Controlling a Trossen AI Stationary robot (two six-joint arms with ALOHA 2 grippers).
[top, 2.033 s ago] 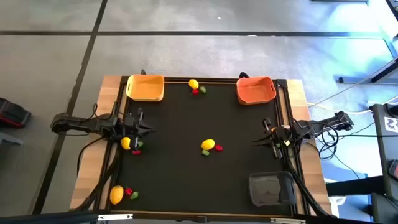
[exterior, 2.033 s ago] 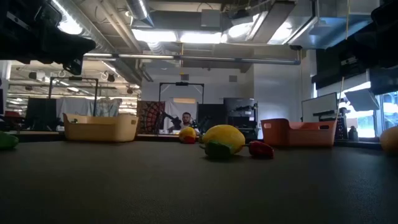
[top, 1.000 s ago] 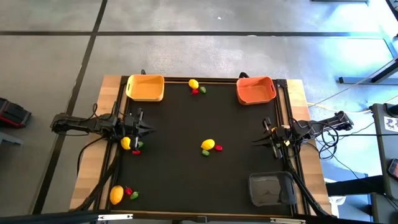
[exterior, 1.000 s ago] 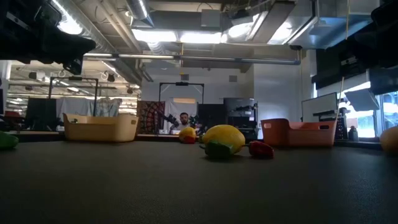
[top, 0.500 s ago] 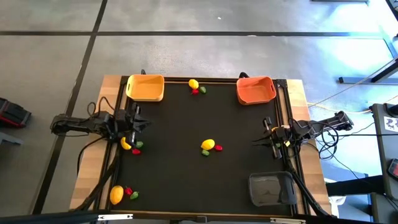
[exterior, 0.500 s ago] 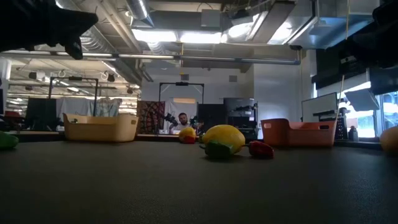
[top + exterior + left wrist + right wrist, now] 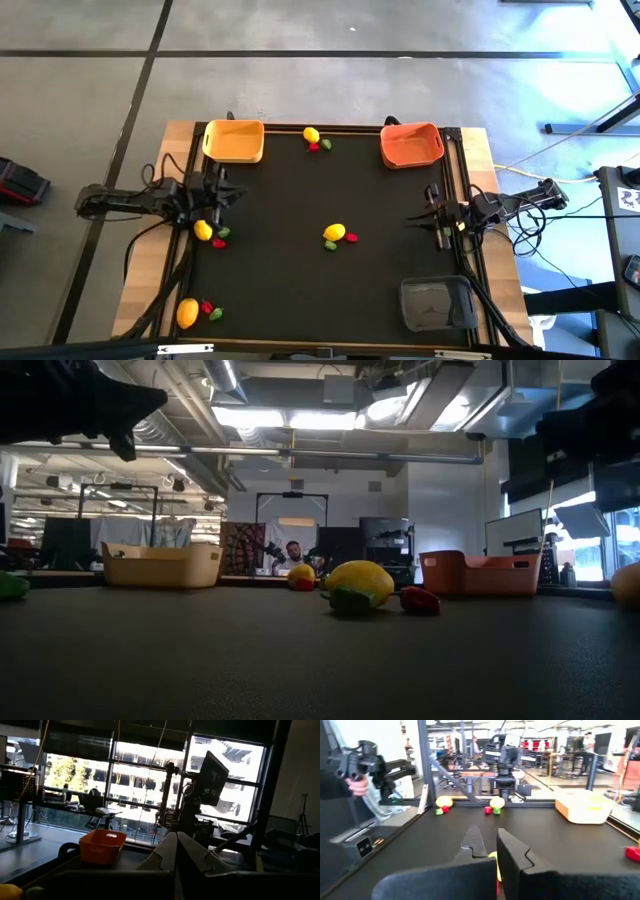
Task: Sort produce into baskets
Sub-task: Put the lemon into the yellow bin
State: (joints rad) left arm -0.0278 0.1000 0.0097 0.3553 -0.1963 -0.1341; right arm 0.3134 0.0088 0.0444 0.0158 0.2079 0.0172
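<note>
At the table's left edge, the left gripper hung with fingers shut and empty; a lemon lay just below it toward the near edge, red and green pieces touching its inner side, long axis unclear. The yellow basket stood beyond, with bare mat between. The right gripper, partly open and empty, waited at the opposite edge, farther from this cluster.

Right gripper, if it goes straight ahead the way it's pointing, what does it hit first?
Probably the middle produce cluster: the right gripper, partly open, points across the mat at the lemon with its red piece, though it may pass above them.
</note>
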